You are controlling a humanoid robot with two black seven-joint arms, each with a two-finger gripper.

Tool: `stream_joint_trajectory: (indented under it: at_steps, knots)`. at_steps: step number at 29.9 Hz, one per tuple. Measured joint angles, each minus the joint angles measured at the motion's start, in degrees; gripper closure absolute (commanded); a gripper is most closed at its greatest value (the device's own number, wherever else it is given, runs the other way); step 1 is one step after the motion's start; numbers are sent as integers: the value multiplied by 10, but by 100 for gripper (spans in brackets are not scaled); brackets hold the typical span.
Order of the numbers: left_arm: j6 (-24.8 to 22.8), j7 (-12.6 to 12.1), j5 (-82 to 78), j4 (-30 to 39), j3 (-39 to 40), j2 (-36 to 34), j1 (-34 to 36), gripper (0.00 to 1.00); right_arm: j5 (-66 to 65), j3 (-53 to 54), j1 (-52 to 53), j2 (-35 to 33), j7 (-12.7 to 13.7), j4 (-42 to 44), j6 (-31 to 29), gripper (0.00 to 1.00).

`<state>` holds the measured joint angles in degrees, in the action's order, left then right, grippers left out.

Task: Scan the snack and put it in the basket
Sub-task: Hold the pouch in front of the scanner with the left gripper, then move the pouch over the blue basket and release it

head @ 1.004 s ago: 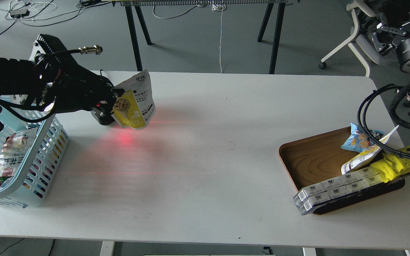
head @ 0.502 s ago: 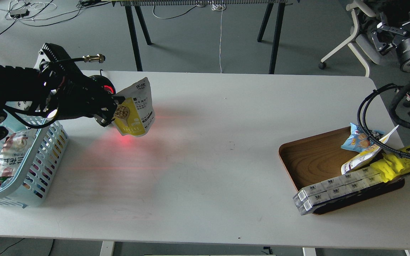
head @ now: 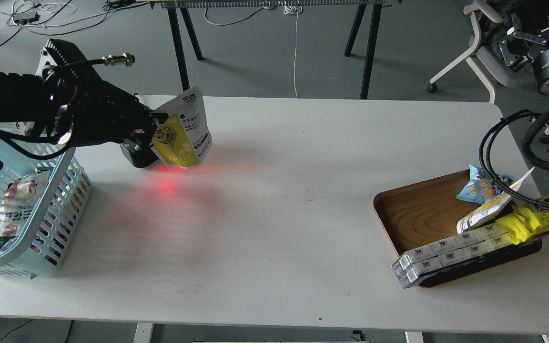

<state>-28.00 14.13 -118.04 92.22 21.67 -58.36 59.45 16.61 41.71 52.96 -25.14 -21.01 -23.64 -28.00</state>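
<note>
Pinching the glossy, crinkled snack (head: 184, 131), the left gripper (head: 153, 131) hovers beside the slotted plastic basket (head: 60, 209).

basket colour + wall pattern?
Light blue basket, walls perforated with rows of slots. Head view shows it.

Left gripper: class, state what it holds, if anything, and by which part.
The left gripper holds the yellow-and-white snack pouch by its left edge, about mid-height, keeping it in the air above the white table beside the scanner's red glow.
</note>
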Motion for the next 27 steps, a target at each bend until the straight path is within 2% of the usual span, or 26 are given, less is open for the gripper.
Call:
stream_joint_trajectory:
  at_steps: [12, 16, 27]
  knots:
    - [0, -7, 0, -3, -4, 6, -14, 100, 0, 1, 1, 6, 0, 0, 0, 1]
    - [0, 2, 3, 8, 2, -23, -21, 100, 0, 1, 2, 5, 0, 0, 0, 0]
    - [0, 90, 23, 54, 28, -185, -21, 100, 0, 1, 2, 9, -2, 1, 0, 1]
